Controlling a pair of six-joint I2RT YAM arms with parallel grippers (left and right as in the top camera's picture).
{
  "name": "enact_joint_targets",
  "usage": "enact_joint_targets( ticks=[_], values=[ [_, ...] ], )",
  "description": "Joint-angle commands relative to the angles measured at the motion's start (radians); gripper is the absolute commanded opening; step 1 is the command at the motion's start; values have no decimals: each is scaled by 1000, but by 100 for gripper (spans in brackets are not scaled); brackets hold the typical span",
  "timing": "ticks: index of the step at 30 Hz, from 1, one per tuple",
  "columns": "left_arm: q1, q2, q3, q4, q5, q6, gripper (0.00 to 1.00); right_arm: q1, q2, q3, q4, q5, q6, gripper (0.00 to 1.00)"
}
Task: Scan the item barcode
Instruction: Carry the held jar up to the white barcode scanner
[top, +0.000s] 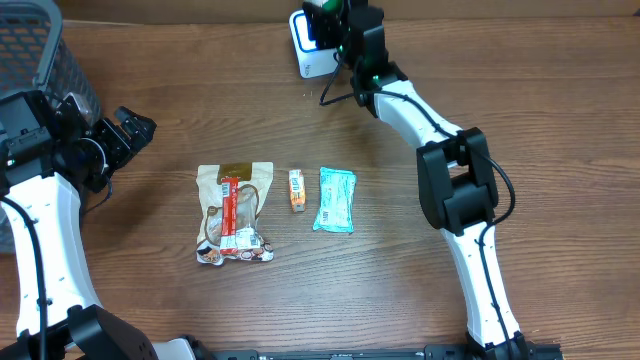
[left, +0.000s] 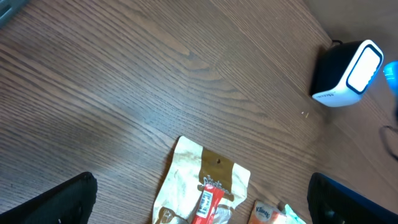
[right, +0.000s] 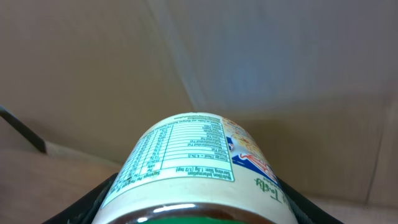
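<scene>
White paper label wrapped round a cylinder, that's what fills my right wrist cam: the jar (right: 193, 168) has a nutrition table in small black print, a blue-and-red patch and green lettering on the right, plus a green strip at its lower edge where the frame cuts it off. My right gripper (right: 193, 208) is clamped on it, dark fingers (right: 93, 202) either side, right by the white-and-black scanner (top: 312, 50) at the far edge of the table (top: 200, 90). From overhead the jar is mostly hidden behind the gripper, and the print is too small for me to read. Over the wood grain near the mesh basket (top: 40, 50), my left gripper (top: 135, 125) hangs released, jaws wide. A crinkly snack pouch (top: 235, 212), small orange packet (top: 297, 189) and teal tissue pack (top: 335, 199) lie flat in a row mid-table.
</scene>
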Motion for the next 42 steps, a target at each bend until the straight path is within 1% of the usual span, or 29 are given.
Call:
enact_joint_targets(
  ticks=[1,11,15,18,21,24,29,34,38,42],
  values=[
    [1,-17,6,1,-3,-6,100,1,15,17,26,5,3,4],
    [1,-17,6,1,-3,-6,99,4,16,17,31,5,3,4],
    [1,-17,6,1,-3,-6,100,4,16,17,63,5,3,4],
    [1,-17,6,1,-3,-6,100,4,16,17,161,5,60,4],
    [1,-17,6,1,-3,-5,100,1,16,17,200,5,134,4],
    [1,-17,6,1,-3,-6,99,1,16,17,168,5,184,4],
    [1,-17,6,1,-3,-6,100,7,16,17,86,5,183,4],
    [1,-17,6,1,-3,-5,100,1,3,17,64,-10,183,4],
    [1,-17,6,1,-3,-6,100,-16,-65,17,58,-59,183,4],
    [1,-17,6,1,-3,-6,100,-36,-180,17,-25,-97,179,4]
  ],
)
